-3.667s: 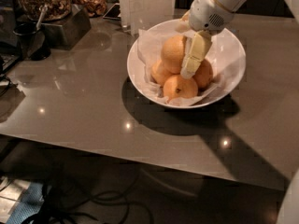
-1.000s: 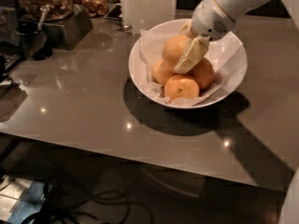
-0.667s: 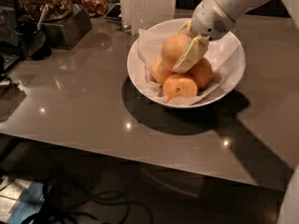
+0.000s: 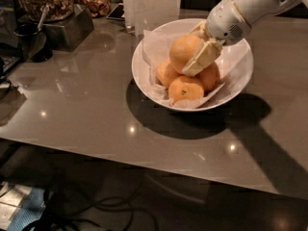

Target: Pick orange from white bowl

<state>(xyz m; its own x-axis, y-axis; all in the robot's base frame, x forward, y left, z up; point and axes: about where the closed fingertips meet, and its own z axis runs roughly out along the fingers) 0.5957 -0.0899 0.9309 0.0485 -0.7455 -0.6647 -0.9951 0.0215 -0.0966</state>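
The white bowl [image 4: 236,88], lined with crumpled white paper, stands on the grey table and holds several oranges. The orange [image 4: 182,51], the largest and palest one, sits on top of the pile. My gripper [image 4: 191,52] reaches down from the upper right and is shut on this orange. One cream finger [image 4: 202,59] lies across its right front, and the other is mostly hidden behind it. Below are smaller, deeper-orange fruits, among them one with a dark spot [image 4: 183,88].
Glass jars of nuts [image 4: 44,1] stand at the back left on a dark box. A black cup [image 4: 30,41] is beside them. A tall translucent container [image 4: 151,4] stands just behind the bowl. The table's front edge runs across the lower view, with cables on the floor below.
The gripper has closed around the top orange. Gripper and orange have shifted only slightly.
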